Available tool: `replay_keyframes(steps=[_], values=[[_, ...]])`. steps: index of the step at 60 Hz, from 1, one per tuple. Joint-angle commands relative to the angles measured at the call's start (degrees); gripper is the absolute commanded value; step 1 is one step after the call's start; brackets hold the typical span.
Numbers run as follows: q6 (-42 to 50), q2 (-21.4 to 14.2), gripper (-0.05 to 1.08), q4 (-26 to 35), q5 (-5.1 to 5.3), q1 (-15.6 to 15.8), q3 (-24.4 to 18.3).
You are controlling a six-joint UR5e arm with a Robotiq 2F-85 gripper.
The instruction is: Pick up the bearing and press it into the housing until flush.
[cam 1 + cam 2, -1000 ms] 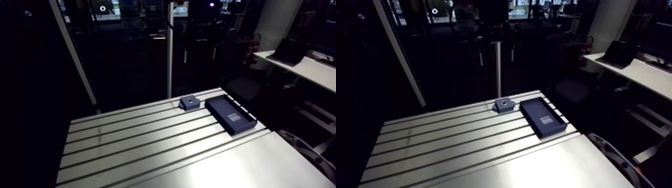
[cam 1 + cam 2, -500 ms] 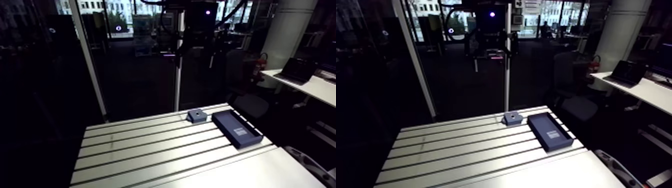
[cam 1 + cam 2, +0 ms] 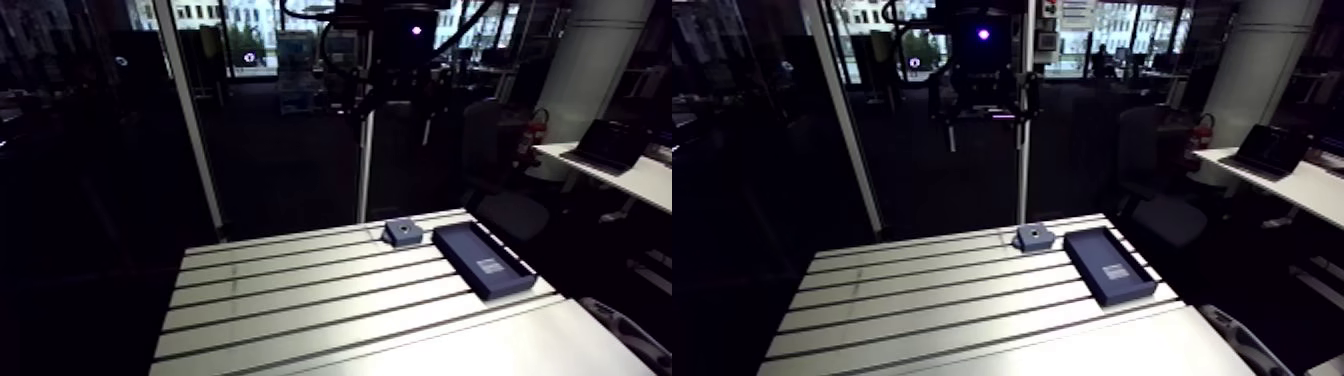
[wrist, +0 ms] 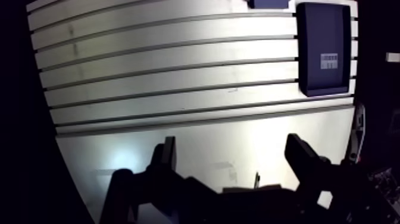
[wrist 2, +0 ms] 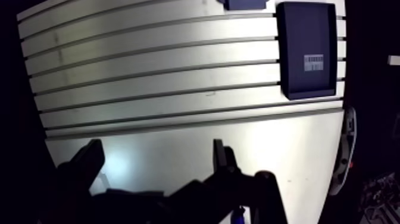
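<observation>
A small grey square housing (image 3: 402, 232) with a dark round hole in its top sits at the far edge of the slotted table (image 3: 300, 300). Right beside it lies a dark blue shallow tray (image 3: 484, 260) carrying a white label. I cannot make out a bearing anywhere. My gripper (image 4: 232, 158) hangs high above the table's near part, well short of the housing and tray. It is open, and only bare table shows between its fingers (image 4: 167, 156). The housing (image 5: 243, 3) shows far ahead of the fingers in the wrist view.
A thin upright post (image 3: 364, 160) rises just behind the housing at the table's far edge. A slanted frame bar (image 3: 195, 130) stands at the far left corner. A curved grey part (image 4: 359, 128) lies past the table's right edge.
The whole arm view has shifted, so the camera moved; my wrist and gripper now show at the top of it. Housing and tray have stayed put on the table.
</observation>
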Motion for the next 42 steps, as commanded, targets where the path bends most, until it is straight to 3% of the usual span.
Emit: replay_keyframes(steps=[1, 42], values=[[0.19, -0.06, 0.01, 1.56, -0.22, 0.7, 0.03], [0.1, 0.47, 0.01, 1.37, -0.16, 0.92, -0.78]])
